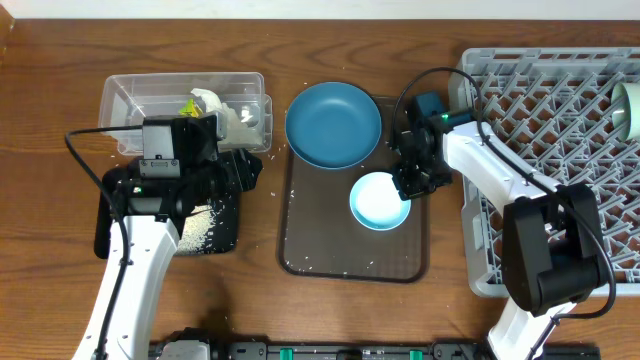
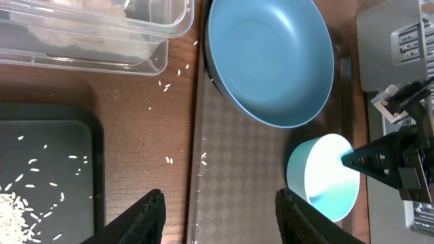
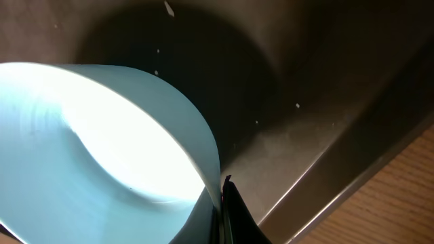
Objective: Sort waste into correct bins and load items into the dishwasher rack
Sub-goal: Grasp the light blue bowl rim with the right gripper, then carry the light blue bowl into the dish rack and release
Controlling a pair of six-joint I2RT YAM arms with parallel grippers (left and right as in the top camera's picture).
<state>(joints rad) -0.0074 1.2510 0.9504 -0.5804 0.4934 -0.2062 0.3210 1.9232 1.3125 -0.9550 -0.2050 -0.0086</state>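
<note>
The pale white-blue bowl [image 1: 379, 201] sits on the brown serving tray [image 1: 330, 255]; my right gripper [image 1: 409, 187] is shut on its right rim, seen close up in the right wrist view [image 3: 222, 196] with the bowl [image 3: 88, 149] filling the frame. The blue plate [image 1: 333, 124] lies at the tray's far end. My left gripper [image 2: 217, 220] is open and empty above the table between the black tray [image 1: 205, 228], which holds white rice scraps [image 1: 195, 228], and the serving tray. The clear tub [image 1: 185, 108] holds tissue and a yellow-green wrapper [image 1: 189, 104]. The grey rack [image 1: 560, 150] holds a mint-green cup [image 1: 628, 110].
Loose rice grains lie scattered on the wood [image 2: 166, 85] between the tub and the serving tray, and along the serving tray's front edge [image 1: 345, 266]. The right arm's cable arches over the tray's right side. The chopstick is not in view.
</note>
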